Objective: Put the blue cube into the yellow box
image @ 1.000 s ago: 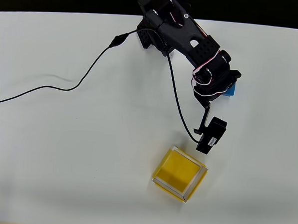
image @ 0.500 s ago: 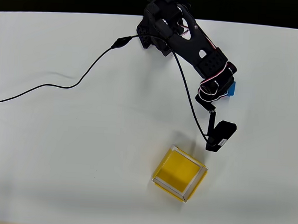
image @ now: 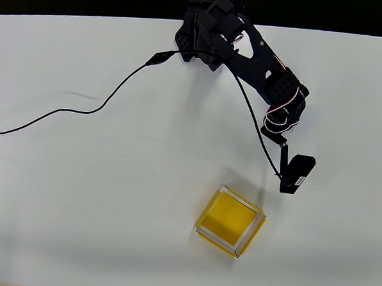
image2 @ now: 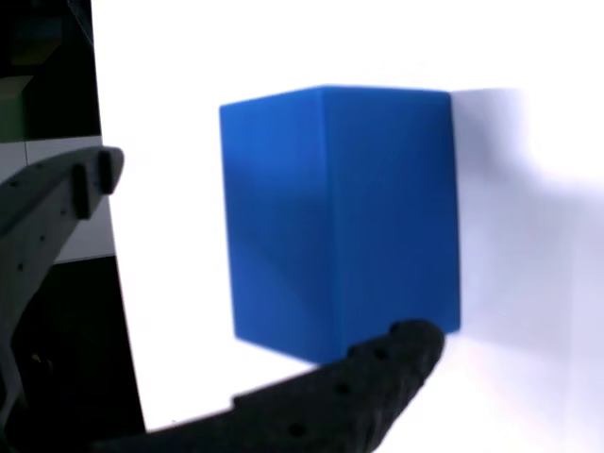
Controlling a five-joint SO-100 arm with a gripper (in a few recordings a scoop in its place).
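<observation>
Blue cube (image2: 340, 217) between pincer (image2: 255, 274) fingers (parted)

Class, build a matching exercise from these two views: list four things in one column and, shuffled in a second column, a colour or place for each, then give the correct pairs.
Column one:
1. blue cube
2. yellow box
3. black cable
4. claw

Column two:
A. trails across the left of the white table, overhead view
B. open, one finger on each side of a block, wrist view
C. stands close in front of the wrist camera
D. sits empty low on the table, overhead view

Pairs: 1-C, 2-D, 3-A, 4-B
</observation>
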